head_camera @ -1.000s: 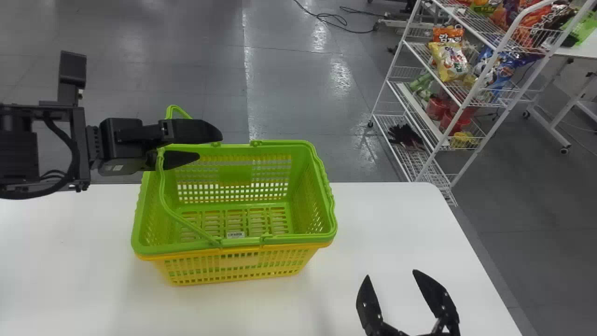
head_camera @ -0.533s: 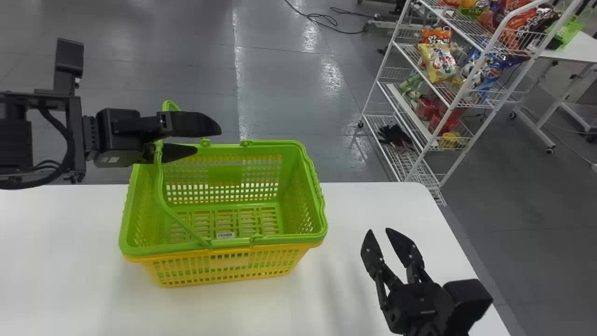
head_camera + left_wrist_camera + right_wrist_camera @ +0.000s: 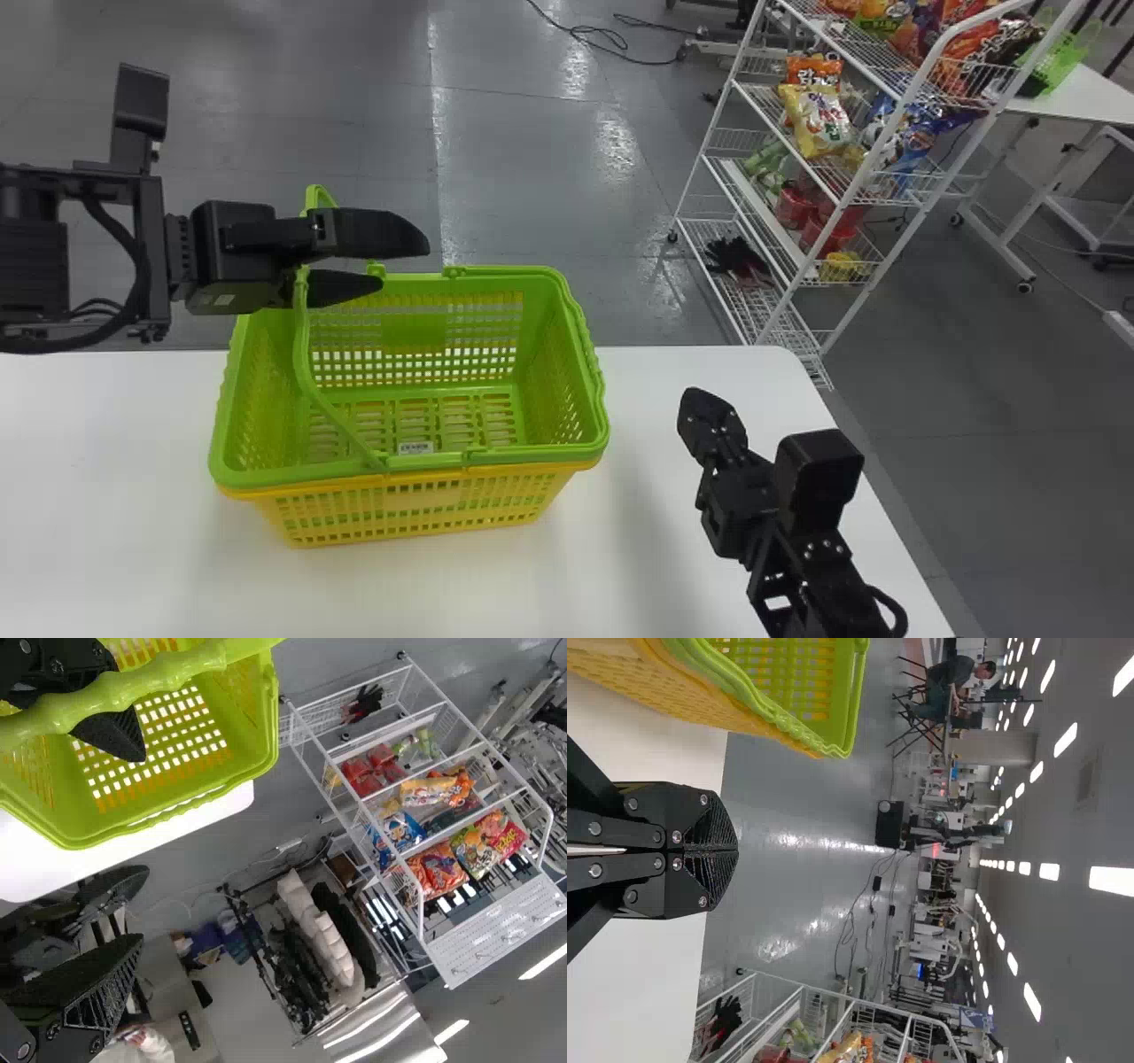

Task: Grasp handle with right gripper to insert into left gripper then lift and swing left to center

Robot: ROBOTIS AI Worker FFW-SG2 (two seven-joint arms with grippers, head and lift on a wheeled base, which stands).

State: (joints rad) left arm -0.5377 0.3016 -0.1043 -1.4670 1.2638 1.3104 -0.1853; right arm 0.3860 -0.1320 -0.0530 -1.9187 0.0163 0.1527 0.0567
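Forward, to the right of the green basket (image 3: 532, 455), the right gripper (image 3: 693, 408) has come since the earlier frames, its fingers drawing together; they now meet on nothing. White table (image 3: 673, 365) beneath, the green basket sits nested in the yellow one (image 3: 422, 498), which a tight fit could drag along in the lift. Left gripper (image 3: 404, 263), above the basket's left end, has parted fingers; the handle (image 3: 303, 350) crosses one, so closing early could miss it.
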